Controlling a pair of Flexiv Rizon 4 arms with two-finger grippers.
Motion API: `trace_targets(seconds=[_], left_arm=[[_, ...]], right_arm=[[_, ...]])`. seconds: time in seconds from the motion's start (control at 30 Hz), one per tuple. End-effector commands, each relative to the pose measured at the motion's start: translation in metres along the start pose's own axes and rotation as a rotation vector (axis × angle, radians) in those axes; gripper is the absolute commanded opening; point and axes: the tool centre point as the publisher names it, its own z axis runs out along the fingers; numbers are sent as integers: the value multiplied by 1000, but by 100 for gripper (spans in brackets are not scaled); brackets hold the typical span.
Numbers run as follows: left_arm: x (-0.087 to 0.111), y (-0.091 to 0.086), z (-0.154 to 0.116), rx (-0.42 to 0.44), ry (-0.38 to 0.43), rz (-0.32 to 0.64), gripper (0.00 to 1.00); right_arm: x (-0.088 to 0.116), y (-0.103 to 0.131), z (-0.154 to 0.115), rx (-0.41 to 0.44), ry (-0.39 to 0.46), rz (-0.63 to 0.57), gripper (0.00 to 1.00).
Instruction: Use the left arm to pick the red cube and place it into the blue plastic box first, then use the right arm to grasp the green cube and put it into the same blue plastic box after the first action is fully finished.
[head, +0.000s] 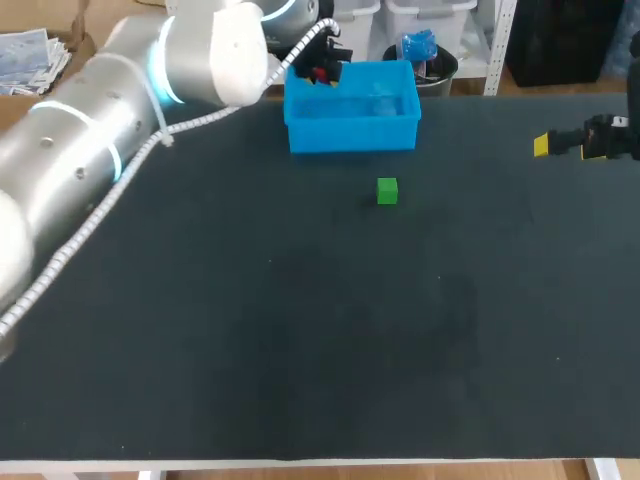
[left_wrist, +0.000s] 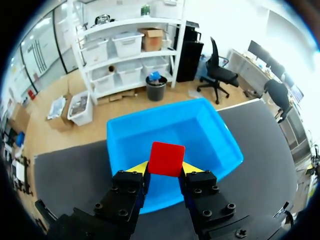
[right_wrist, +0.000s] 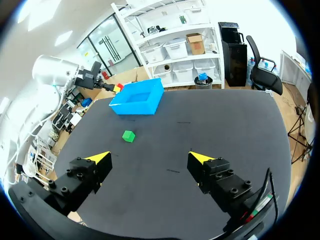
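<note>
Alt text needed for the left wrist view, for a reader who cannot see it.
The left tool is shut on the red cube, holding it over the open blue plastic box. The box sits at the far edge of the dark table, and nothing else shows inside it.

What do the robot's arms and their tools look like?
The left arm is a chain of rounded silver-grey segments with glowing light-blue rings at the joints and a white corrugated cable along it. The left tool and right tool each have two black, bolted blocky fingers ending in yellow wedge tips.
</note>
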Motion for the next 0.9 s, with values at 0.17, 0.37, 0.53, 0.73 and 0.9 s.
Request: trace_targets(seconds=[0.17,0.37,0.53,0.73,0.9], left_arm=[[-13,-6,42,4,123,5,0],[-2,-8,54,6,160,-2,0],[0,-7,56,12,193,-21,12],[-3,-6,52,7,193,-22,100],[-9,-8,41,0,176,-12,100]], right_arm=[[0,0,1,3,1,0,100],[0,0,1,3,1,0,100],[0,0,1,3,1,0,100],[0,0,1,3,1,0,100],[0,0,1,3,1,0,100]])
